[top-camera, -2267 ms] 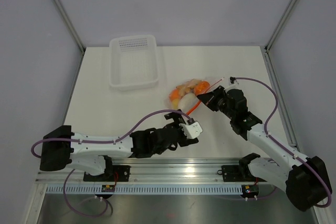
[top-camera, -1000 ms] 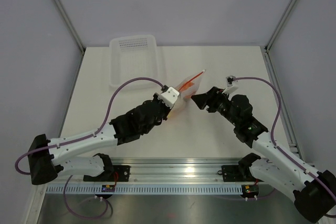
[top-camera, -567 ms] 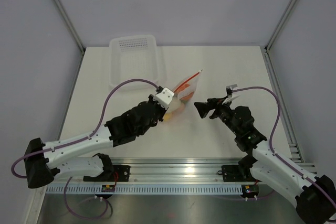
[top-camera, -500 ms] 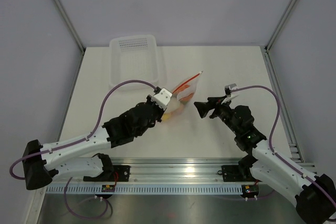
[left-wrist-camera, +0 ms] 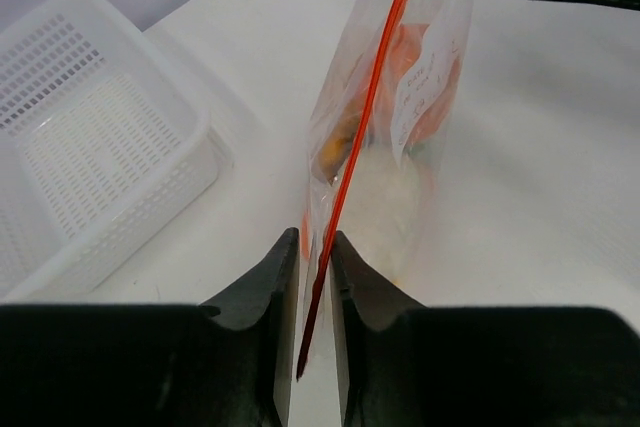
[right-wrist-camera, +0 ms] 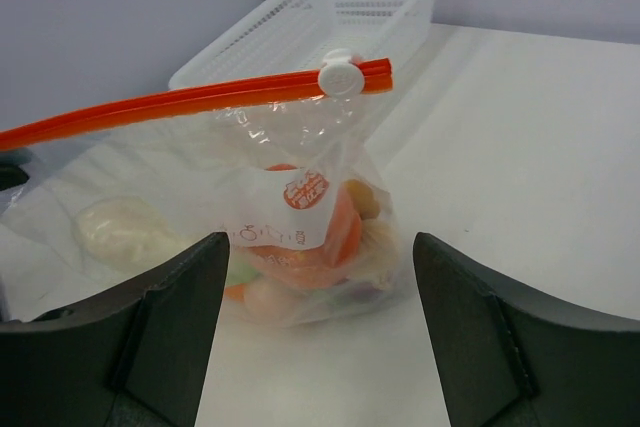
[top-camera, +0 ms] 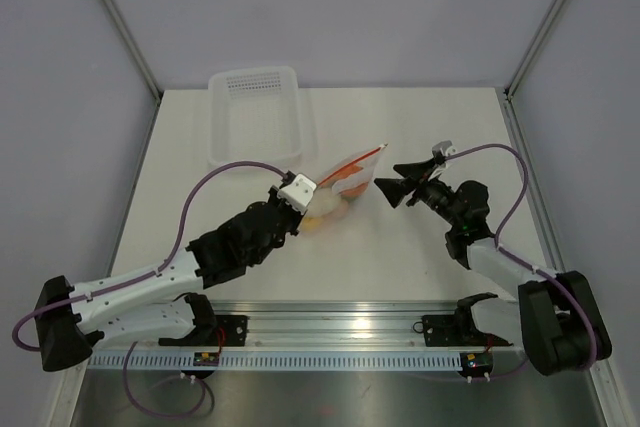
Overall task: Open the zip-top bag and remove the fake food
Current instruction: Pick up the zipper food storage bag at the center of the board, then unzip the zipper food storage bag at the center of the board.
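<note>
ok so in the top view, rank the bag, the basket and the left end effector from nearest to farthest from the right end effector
Measured from the right end effector in the top view:
1. The bag, just to its left, with the red zipper edge raised.
2. The left end effector, at the bag's other end, further left.
3. The basket, at the back of the table on the left, beyond both.

Clear zip-top bag point(right-wrist-camera: 290, 142) at centre, red-orange zipper strip point(right-wrist-camera: 200, 97) with white slider point(right-wrist-camera: 340, 74) along its top, fake food point(right-wrist-camera: 310, 237) inside, white basket point(right-wrist-camera: 330, 17) upper centre, right gripper point(right-wrist-camera: 318, 267) spread wide at lower corners
</note>
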`<control>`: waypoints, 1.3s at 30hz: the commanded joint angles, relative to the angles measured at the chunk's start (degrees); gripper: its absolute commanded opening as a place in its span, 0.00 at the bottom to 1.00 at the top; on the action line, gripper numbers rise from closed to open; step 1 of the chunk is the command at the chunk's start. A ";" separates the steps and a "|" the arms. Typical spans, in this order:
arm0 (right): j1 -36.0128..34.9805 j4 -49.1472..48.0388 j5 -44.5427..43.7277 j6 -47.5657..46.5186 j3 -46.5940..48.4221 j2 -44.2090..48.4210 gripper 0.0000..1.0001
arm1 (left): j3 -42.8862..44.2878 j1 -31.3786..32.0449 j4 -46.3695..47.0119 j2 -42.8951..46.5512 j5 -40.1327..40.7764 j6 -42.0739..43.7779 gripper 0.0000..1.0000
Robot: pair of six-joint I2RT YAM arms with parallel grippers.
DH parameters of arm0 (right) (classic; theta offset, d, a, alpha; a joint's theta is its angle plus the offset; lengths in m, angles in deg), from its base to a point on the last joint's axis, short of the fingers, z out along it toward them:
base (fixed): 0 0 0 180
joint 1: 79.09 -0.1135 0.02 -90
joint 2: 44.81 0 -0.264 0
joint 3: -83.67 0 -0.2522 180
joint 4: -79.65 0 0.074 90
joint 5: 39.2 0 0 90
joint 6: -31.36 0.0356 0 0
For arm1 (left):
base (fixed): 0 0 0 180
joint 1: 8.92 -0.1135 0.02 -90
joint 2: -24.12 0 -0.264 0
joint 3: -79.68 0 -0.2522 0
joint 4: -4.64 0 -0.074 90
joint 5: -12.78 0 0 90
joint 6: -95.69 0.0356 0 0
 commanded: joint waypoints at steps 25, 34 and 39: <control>6.70 -41.66 27.66 21.38 20.32 -33.54 0.75 | -0.59 -4.35 1.98 0.93 -1.18 -1.52 0.09; 4.95 -41.66 28.89 22.52 22.97 -34.86 0.61 | -0.50 -5.49 1.72 0.75 -1.70 -2.31 0.09; 2.84 -40.87 30.30 22.18 23.06 -34.34 0.44 | -0.15 -6.37 1.19 0.58 -1.97 -3.10 0.08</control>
